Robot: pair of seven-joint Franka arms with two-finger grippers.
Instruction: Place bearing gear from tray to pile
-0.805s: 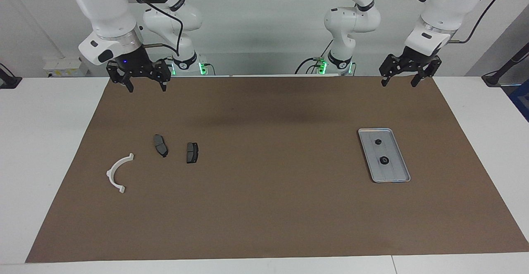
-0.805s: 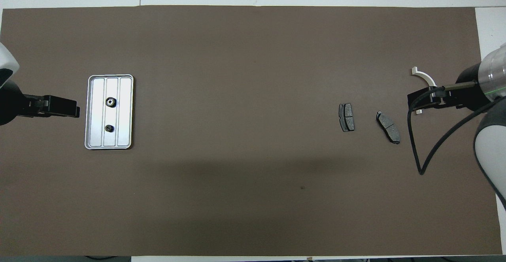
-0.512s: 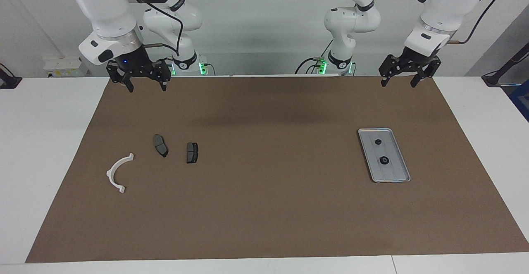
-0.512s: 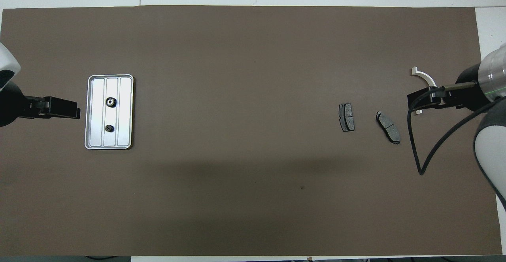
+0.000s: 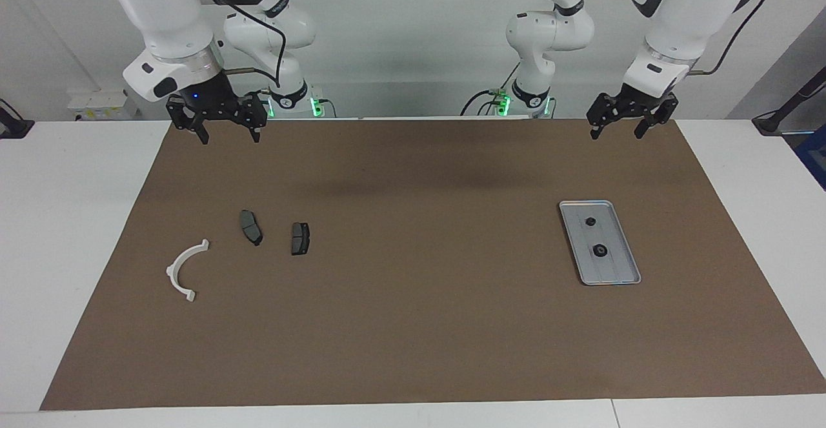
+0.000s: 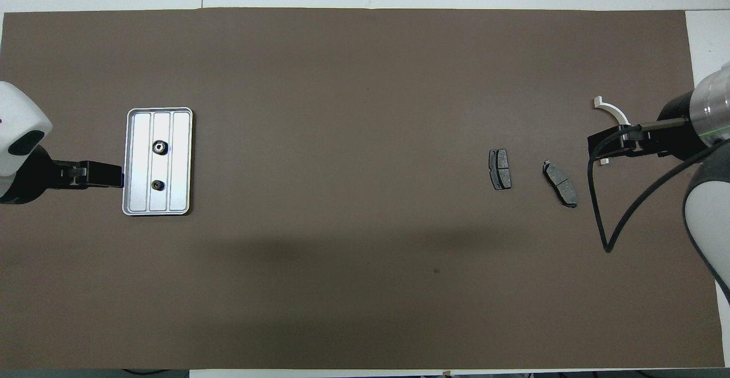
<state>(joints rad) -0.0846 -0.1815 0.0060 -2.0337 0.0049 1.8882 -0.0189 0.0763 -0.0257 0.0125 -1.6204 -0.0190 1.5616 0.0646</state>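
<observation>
Watching both released grippers, left gripper (image 5: 614, 132) and right gripper (image 5: 228, 136), I see two dark parts in the tray (image 5: 623, 273); picking the wrong part (image 5: 590, 221) over the bearing gear (image 5: 599, 251) could fail.

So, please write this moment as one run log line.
stage: start | left gripper: open, raised near robots | right gripper: open, waiting | tray: two dark parts | pile: untouched

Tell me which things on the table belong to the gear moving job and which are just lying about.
Part of the job:
tray
two small dark gears in the tray
pile: white bracket, two dark pads
left gripper, open, up in the air

Just there:
brown mat
right gripper, open, waiting
</observation>
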